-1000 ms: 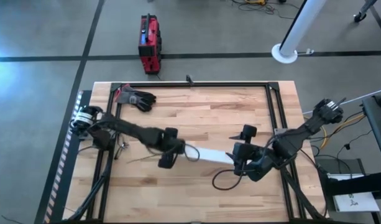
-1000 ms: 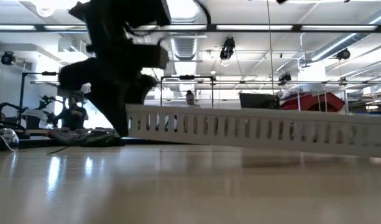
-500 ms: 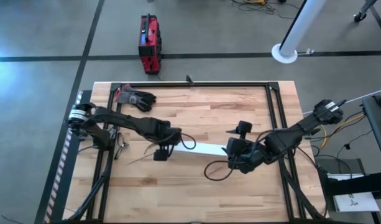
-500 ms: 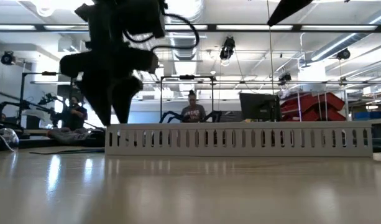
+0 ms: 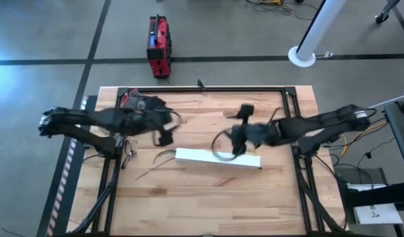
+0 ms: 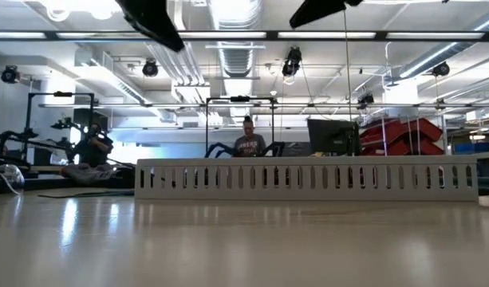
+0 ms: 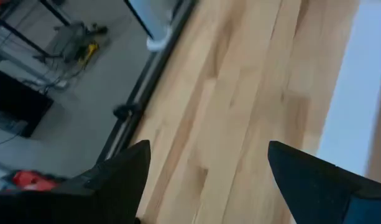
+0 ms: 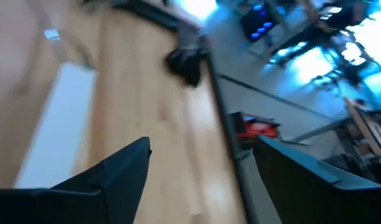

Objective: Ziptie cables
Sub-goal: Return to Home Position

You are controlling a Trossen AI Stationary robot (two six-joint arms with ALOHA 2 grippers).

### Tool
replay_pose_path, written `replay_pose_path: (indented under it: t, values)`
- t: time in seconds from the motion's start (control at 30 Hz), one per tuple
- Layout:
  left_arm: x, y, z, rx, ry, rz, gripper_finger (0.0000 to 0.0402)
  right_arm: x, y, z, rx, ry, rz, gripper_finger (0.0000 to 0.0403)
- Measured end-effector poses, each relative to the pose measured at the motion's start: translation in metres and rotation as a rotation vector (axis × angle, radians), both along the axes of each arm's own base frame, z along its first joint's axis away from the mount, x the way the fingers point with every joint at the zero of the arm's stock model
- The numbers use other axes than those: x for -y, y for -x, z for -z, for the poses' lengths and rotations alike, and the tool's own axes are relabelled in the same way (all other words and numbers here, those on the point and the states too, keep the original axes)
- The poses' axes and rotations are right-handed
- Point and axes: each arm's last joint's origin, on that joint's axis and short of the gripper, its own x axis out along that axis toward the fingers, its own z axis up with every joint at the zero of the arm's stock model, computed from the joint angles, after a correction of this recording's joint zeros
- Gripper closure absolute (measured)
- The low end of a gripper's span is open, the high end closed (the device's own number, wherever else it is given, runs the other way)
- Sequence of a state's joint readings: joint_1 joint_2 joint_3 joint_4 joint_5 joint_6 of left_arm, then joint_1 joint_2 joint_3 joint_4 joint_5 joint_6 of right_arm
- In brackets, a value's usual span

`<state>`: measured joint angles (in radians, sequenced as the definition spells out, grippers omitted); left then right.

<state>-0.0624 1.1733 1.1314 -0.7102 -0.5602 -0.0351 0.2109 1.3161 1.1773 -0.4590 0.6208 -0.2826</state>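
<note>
Of the cables [image 5: 161, 155], only a few thin strands show, lying loose on the wood just beside the left end of the white slotted duct [image 5: 218, 158]. Whether more of them sit inside the duct cannot be told. The duct lies flat across the middle of the table with its lid on, and the low view shows its row of narrow slots.

The left gripper [image 5: 163, 136] hangs above bare wood beyond the duct's left end, its two dark fingers [image 7: 125, 177] spread wide with nothing between them. The right gripper [image 5: 238, 146] hangs over the duct's right half, its fingers [image 8: 119, 174] likewise apart and empty.

The table [image 5: 188, 204] is pale butcher-block wood with a black metal frame. A dark glove [image 8: 185, 62] lies near its far left corner.

A red case [image 5: 158, 46] stands on the grey floor beyond the table, and a white pillar base [image 5: 302, 56] is farther right. A white sheet [image 5: 376, 212] at the lower right carries print too small to read.

In the low view the bright workshop holds a dark monitor [image 6: 332, 136], red bins [image 6: 404, 130] and two people [image 6: 248, 144] seated at benches.
</note>
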Motion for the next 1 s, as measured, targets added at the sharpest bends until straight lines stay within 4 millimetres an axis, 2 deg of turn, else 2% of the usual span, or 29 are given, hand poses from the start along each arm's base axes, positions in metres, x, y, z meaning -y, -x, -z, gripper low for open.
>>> replay_pose_path:
  t: [0.1,0.23,0.3,0.4,0.47,0.53,0.6,0.73,0.9,1.0]
  values:
    - [-0.001,0.027,-0.023,0.092,0.011,0.002,0.0093,0.015,0.018,-0.026,0.089,-0.012,0.038,0.0142]
    - [-0.004,0.067,-0.04,0.178,0.018,-0.002,0.0093,0.025,0.056,-0.05,0.201,-0.037,0.055,0.0158]
    - [-0.005,0.084,-0.043,0.241,0.039,-0.014,0.0093,0.028,0.078,-0.054,0.254,-0.054,0.056,0.0165]
    - [-0.006,0.105,-0.039,0.334,0.068,-0.028,0.0093,0.032,0.108,-0.049,0.322,-0.13,0.034,0.0175]
    - [-0.007,0.113,-0.033,0.398,0.088,-0.036,0.0093,0.032,0.124,-0.037,0.343,-0.201,-0.029,0.018]
    - [-0.007,0.122,-0.023,0.459,0.113,-0.047,0.0093,0.031,0.132,-0.027,0.405,-0.276,-0.113,0.0185]
    - [-0.008,0.127,-0.009,0.505,0.146,-0.062,0.0092,0.03,0.141,-0.014,0.444,-0.326,-0.173,0.0188]
    - [-0.008,0.137,0.024,0.579,0.241,-0.086,0.0092,0.032,0.154,0.007,0.472,-0.344,-0.181,0.0192]
    - [-0.007,0.134,0.062,0.756,0.301,-0.057,0.0092,0.034,0.167,0.03,0.607,-0.344,-0.209,0.0193]
    - [-0.006,0.128,0.085,0.852,0.253,-0.017,0.0092,0.034,0.168,0.056,0.66,-0.354,-0.232,0.0197]
